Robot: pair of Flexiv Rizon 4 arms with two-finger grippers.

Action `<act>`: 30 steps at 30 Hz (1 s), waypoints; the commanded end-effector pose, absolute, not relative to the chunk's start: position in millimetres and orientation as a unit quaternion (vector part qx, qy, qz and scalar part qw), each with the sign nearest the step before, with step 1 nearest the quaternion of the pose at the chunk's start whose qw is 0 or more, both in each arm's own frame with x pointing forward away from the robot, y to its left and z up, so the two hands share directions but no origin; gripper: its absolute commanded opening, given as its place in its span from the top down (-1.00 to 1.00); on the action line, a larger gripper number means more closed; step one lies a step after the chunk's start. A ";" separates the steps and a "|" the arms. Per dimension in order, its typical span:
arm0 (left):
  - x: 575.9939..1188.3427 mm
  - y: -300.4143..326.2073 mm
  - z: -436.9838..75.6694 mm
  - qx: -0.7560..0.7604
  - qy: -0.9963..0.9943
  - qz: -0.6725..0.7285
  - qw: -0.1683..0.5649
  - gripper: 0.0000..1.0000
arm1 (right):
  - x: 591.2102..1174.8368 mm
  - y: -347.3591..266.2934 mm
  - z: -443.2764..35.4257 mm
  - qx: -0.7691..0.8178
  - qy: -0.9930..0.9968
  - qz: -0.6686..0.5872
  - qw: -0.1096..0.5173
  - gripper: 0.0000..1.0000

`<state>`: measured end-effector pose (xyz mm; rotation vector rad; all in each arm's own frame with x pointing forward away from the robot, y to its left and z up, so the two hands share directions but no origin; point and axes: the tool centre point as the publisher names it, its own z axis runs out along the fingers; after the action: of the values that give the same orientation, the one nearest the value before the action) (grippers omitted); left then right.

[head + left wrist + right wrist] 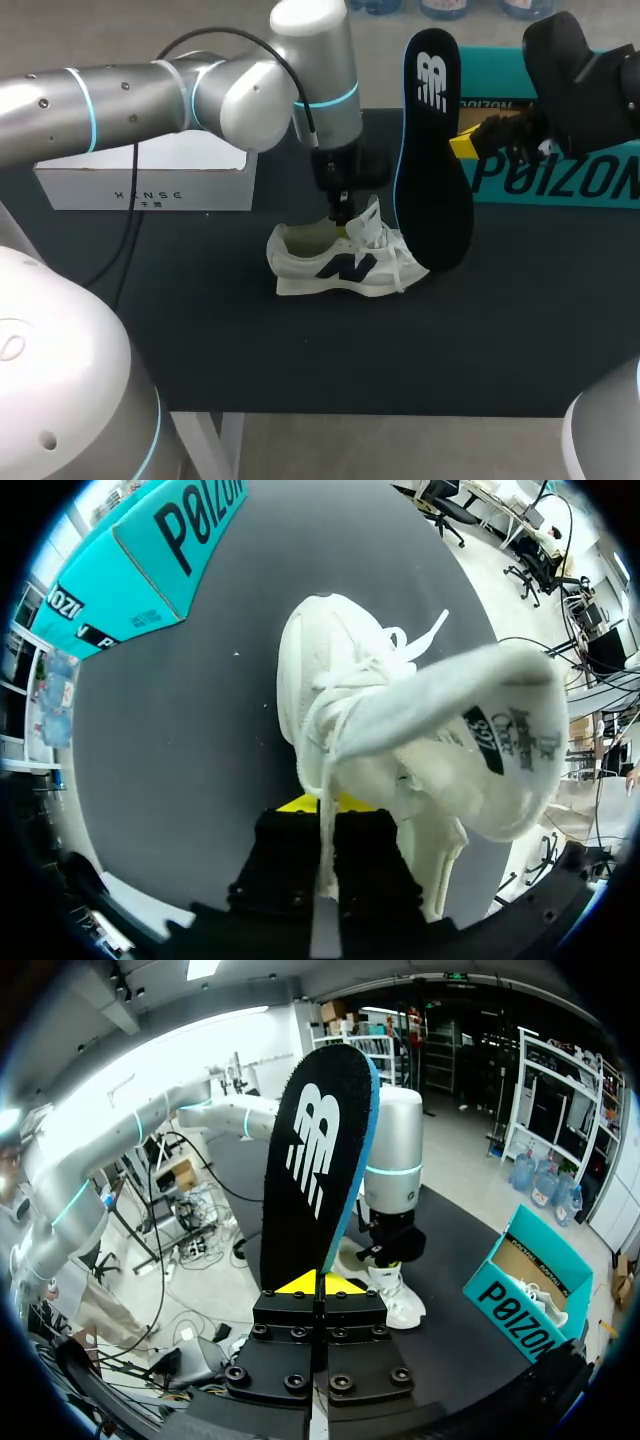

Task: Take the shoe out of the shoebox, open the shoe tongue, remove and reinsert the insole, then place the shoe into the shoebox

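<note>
Insole out, tongue pulled open.
Upper right, right gripper pinches the black insole upright; centre, left gripper clamps the side edge of the white shoe's opening. Reinserting, then boxing in the teal shoebox, upper right, likely remain.

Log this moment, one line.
stage: insole out | left claw: shut on side edge of shoe opening, shoe on table | right claw: shut on insole, held upright

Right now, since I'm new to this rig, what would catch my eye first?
The black insole stands out, held upright in the right gripper. Beside it the left gripper pinches the side edge of the opening of the white shoe on the table, with the teal shoebox behind.
</note>
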<state>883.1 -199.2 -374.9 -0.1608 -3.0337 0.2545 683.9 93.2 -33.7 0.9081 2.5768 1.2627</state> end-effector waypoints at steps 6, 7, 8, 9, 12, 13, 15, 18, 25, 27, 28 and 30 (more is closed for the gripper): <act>881.1 -199.2 -369.5 -0.052 -0.994 0.080 0.044 1.00 | 688.8 97.3 -33.0 0.301 0.856 0.416 0.064 1.00; 881.1 -199.2 -369.5 -0.052 -0.994 0.080 0.044 1.00 | 688.8 97.3 -33.0 0.301 0.856 0.416 0.064 1.00; 881.1 -199.2 -369.5 -0.052 -0.994 0.080 0.044 1.00 | 688.8 97.3 -33.0 0.301 0.856 0.416 0.064 1.00; 881.1 -199.2 -369.5 -0.052 -0.994 0.080 0.044 1.00 | 688.8 97.3 -33.0 0.301 0.856 0.416 0.064 1.00; 881.1 -199.2 -369.5 -0.052 -0.994 0.080 0.044 1.00 | 688.8 97.3 -33.0 0.301 0.856 0.416 0.064 1.00; 881.1 -199.2 -369.5 -0.052 -0.994 0.080 0.044 1.00 | 688.8 97.3 -33.0 0.301 0.856 0.416 0.064 1.00; 883.1 -199.3 -365.5 -0.072 -0.994 0.068 0.053 1.00 | 688.8 97.3 -33.0 0.301 0.856 0.416 0.064 1.00; 889.7 -201.7 -357.4 -0.128 -0.987 0.060 0.074 1.00 | 688.8 97.3 -33.0 0.301 0.856 0.416 0.064 1.00; 888.1 -192.9 -339.4 -0.297 -0.949 0.051 0.090 1.00 | 688.8 97.3 -33.0 0.301 0.856 0.416 0.064 1.00; 888.2 -186.7 -334.0 -0.344 -0.933 0.045 0.100 1.00 | 688.8 97.3 -33.0 0.301 0.856 0.416 0.064 1.00; 887.3 -184.8 -331.7 -0.370 -0.923 0.048 0.095 1.00 | 688.8 97.3 -33.0 0.301 0.856 0.416 0.064 1.00; 887.8 -179.5 -327.1 -0.413 -0.904 0.047 0.100 1.00 | 688.8 97.3 -33.0 0.301 0.856 0.416 0.064 1.00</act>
<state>886.3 -187.8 -337.4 -0.8203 -2.8453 0.1362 683.9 93.3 -33.7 0.9082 2.5768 1.2626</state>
